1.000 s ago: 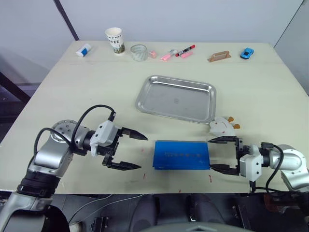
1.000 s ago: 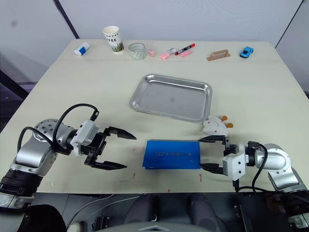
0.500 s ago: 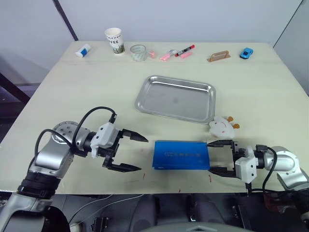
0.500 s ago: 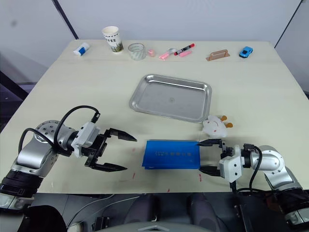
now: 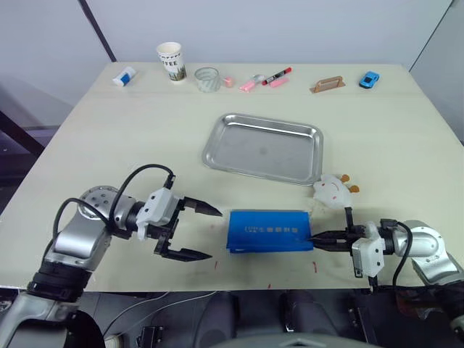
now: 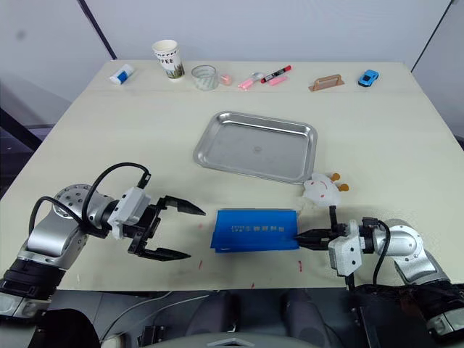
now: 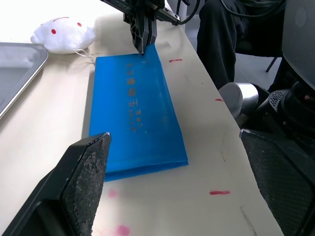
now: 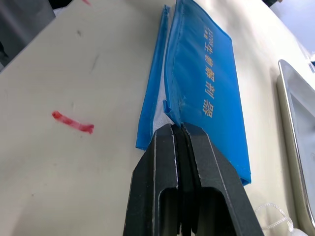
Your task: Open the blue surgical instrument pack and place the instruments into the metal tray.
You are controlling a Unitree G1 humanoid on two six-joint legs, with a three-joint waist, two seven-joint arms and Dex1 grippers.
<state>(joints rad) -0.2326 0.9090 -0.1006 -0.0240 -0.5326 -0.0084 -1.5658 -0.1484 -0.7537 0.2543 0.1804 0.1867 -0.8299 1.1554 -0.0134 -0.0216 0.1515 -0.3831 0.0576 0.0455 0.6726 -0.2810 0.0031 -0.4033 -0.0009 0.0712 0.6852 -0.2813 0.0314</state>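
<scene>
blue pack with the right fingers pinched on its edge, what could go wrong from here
The right gripper is shut on one thin edge of the blue pack, so the fabric could slip out. The left gripper is open beside the pack without holding it, so a pull may drag the whole pack instead of opening it. The soft white toy lies close and could get bumped.

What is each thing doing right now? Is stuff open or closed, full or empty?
blue surgical instrument pack: folded shut, flat on the table.
metal tray: empty.
right gripper: jaws closed on the pack's edge.
left gripper: jaws wide open, holding nothing.
paper cup: standing upright.
</scene>
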